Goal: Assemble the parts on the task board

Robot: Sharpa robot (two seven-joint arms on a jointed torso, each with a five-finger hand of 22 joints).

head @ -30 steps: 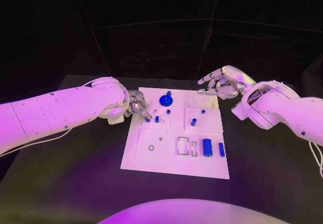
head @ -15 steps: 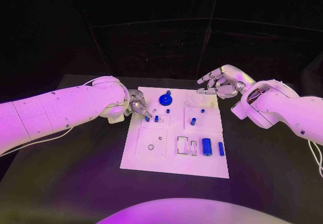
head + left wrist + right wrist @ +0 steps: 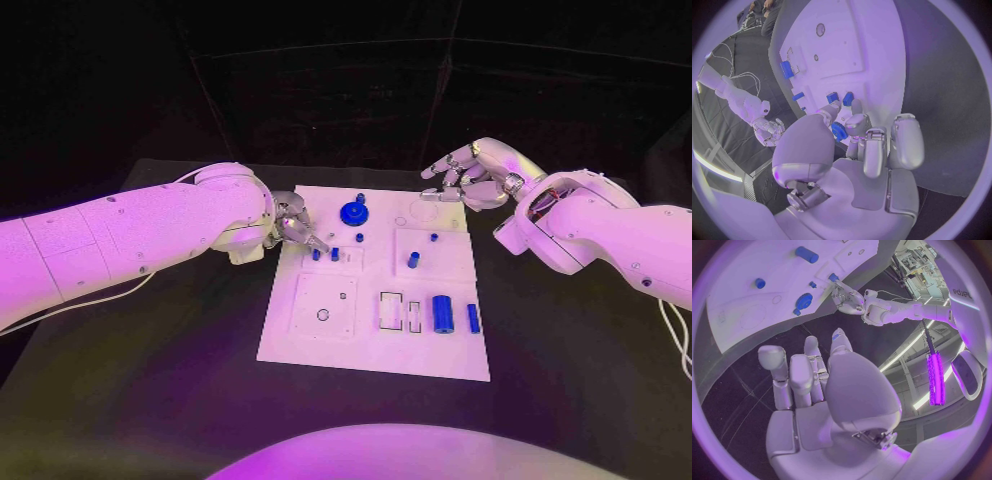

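Observation:
The white task board [image 3: 325,345] lies mid-table. My left hand [image 3: 296,228] hovers at its far left edge, with thumb and one finger [image 3: 856,119] stretched out just short of two small blue pegs [image 3: 325,254] standing in the board. Nothing sits between those tips, and the other fingers are curled in. A round blue part [image 3: 353,213] rests just right of that hand and shows in the gap between thumb and finger [image 3: 839,131]. My right hand [image 3: 469,175] hangs over the board's far right corner, fingers apart and holding nothing.
More blue parts lie on the board: a thick cylinder [image 3: 443,314] beside a thin bar [image 3: 475,319] at the near right, and short pegs [image 3: 414,261] mid-board. Rectangular slots [image 3: 392,311] and an oval hole [image 3: 323,316] are open. Black table surrounds the board.
My left hand has drawn very slightly away from the two pegs towards the far side. The right hand and the parts have stayed put.

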